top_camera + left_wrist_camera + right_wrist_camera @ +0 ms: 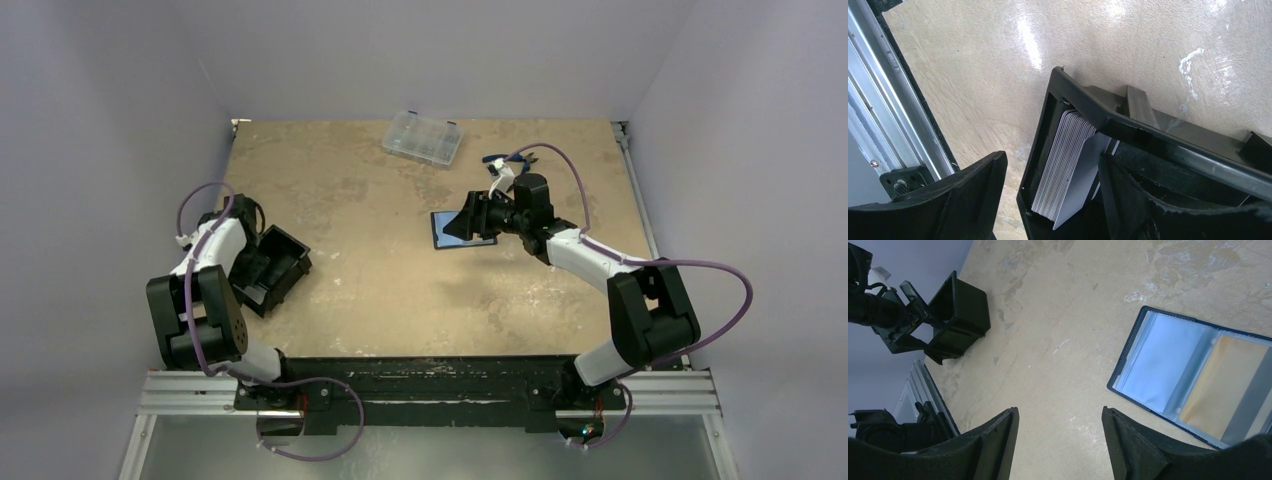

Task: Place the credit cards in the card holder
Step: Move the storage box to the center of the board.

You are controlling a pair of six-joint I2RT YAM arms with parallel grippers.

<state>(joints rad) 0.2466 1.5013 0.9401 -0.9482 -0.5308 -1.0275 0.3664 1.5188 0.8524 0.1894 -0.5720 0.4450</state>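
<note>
Left gripper point(1050, 165), astride box point(1108, 117) edge (cards point(1068, 155) between)

Folded left arm point(213, 256), left end effector point(1050, 160) jaws parted; extended right arm point(590, 256), right end effector point(1059, 412) jaws parted

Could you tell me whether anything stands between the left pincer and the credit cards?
Yes: the end wall of the black open-topped plastic box lies between the left pincer's outer finger and the whitish-grey credit cards inside it; the other finger appears within the box.
</note>
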